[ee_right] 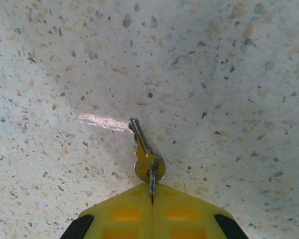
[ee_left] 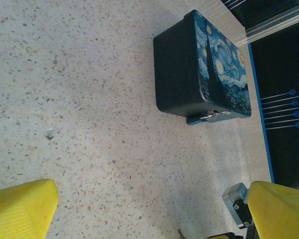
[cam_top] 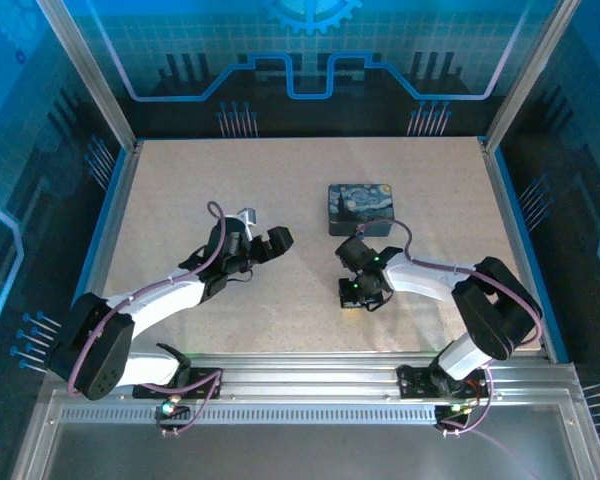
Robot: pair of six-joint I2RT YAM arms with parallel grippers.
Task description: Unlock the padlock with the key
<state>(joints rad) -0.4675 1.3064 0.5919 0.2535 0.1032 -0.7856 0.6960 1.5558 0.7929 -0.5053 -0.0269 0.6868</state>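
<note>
Looking through the right wrist camera, you see the right claw (ee_right: 152, 194) clenched on the key (ee_right: 145, 158). Its two yellow fingers (ee_right: 124, 214) press together, and the small ring through the key's round head is pinched in the seam between them. The key sticks out ahead of the fingertips, its thin blade slanting away to the left. The tip lies beside a bright glint on the speckled table (ee_right: 239, 74); you cannot tell whether it touches.

From above, that claw points steeply down at the table, on the arm-base side of the blue painted tin (cam_top: 360, 207), near it but apart. Your left claw (cam_top: 277, 240) is released and holds nothing. Its wrist camera shows its yellow fingers (ee_left: 20, 211) spread wide at the bottom corners, over bare table. It faces the tin from the left, well apart.

The padlock (ee_left: 214, 116) shows as a small silvery piece on the tin's latch, where the painted lid meets the dark body.
</note>
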